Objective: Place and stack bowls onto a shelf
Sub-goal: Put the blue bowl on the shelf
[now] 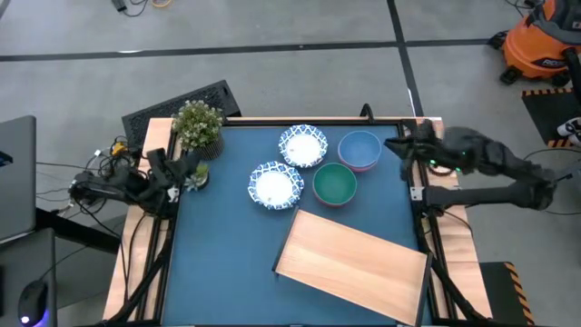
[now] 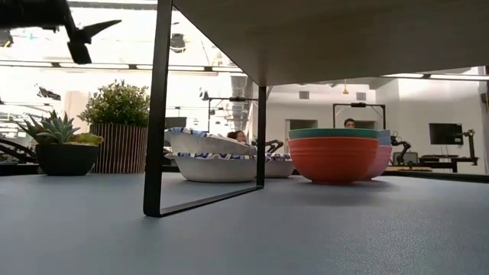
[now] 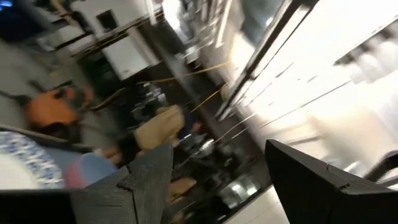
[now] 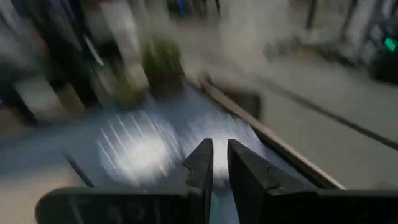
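Three white bowls with blue patterned rims (image 1: 302,145) (image 1: 276,185) stand on the dark blue tabletop; they also show in the low view (image 2: 218,166). A blue bowl (image 1: 359,148) sits inside a pink one (image 2: 384,160). A teal-green bowl (image 1: 335,183) sits inside a red one (image 2: 332,159). The pale wooden shelf (image 1: 352,263) stands near the front right on black metal legs (image 2: 158,114). My left gripper (image 1: 186,171) (image 3: 216,146) is open and empty at the table's left edge. My right gripper (image 1: 399,145) (image 4: 217,152) is shut and empty at the right edge, beside the blue bowl.
A tall potted plant (image 1: 198,125) and a small succulent (image 1: 197,174) stand at the far left, close to my left gripper. Bare tabletop (image 1: 227,263) lies left of the shelf. A person (image 2: 349,123) shows in the room behind.
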{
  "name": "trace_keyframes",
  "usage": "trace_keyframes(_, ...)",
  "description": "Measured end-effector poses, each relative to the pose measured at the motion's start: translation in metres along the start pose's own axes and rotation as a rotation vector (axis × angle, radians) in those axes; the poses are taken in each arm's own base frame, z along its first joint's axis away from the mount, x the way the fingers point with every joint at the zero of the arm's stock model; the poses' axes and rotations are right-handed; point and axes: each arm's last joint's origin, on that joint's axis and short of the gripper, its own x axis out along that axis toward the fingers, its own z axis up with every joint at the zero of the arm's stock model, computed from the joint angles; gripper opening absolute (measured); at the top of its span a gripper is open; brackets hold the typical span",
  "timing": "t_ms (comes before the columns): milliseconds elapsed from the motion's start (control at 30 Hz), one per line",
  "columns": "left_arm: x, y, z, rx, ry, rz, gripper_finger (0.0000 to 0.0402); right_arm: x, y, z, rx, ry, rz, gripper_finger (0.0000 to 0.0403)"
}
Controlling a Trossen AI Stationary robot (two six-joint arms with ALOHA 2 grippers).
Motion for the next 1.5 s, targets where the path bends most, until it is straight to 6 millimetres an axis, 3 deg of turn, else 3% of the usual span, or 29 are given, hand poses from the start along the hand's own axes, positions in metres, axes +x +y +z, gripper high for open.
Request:
trace_keyframes(233,0.022,-0.028,0.008,0.124,0.065,0.140,0.0243,0.040,0.008,0.039,-0.248,0.336,-0.104,0.0074)
trace_keyframes(400,0.034,-0.042,0.009,0.178,0.102,0.167,0.0243,0.073,0.008,0.037,-0.464,0.504,-0.088,0.0074)
trace_keyframes(533,0.039,-0.044,0.004,0.191,0.137,0.159,0.0243,0.089,0.002,0.033,-0.541,0.594,-0.022,0.0075)
trace_keyframes(667,0.042,-0.042,-0.001,0.215,0.164,0.174,0.0243,0.097,-0.005,0.023,-0.561,0.726,0.081,0.0100)
trace_keyframes(767,0.043,-0.040,-0.006,0.236,0.183,0.190,0.0243,0.105,-0.011,0.012,-0.513,0.801,0.126,0.0143)
trace_keyframes(900,0.045,-0.038,-0.011,0.263,0.203,0.205,0.0243,0.117,-0.017,-0.014,-0.501,0.856,0.134,0.0215)
trace_keyframes(1000,0.046,-0.035,-0.014,0.283,0.227,0.228,0.0243,0.127,-0.019,-0.035,-0.548,0.881,0.157,0.0244)
trace_keyframes(1233,0.045,-0.032,-0.018,0.285,0.252,0.256,0.0243,0.143,-0.013,-0.058,-0.759,0.860,0.239,0.0233)
trace_keyframes(1500,0.045,-0.032,-0.018,0.286,0.253,0.256,0.0243,0.164,-0.014,-0.081,-0.771,0.973,0.270,0.0227)
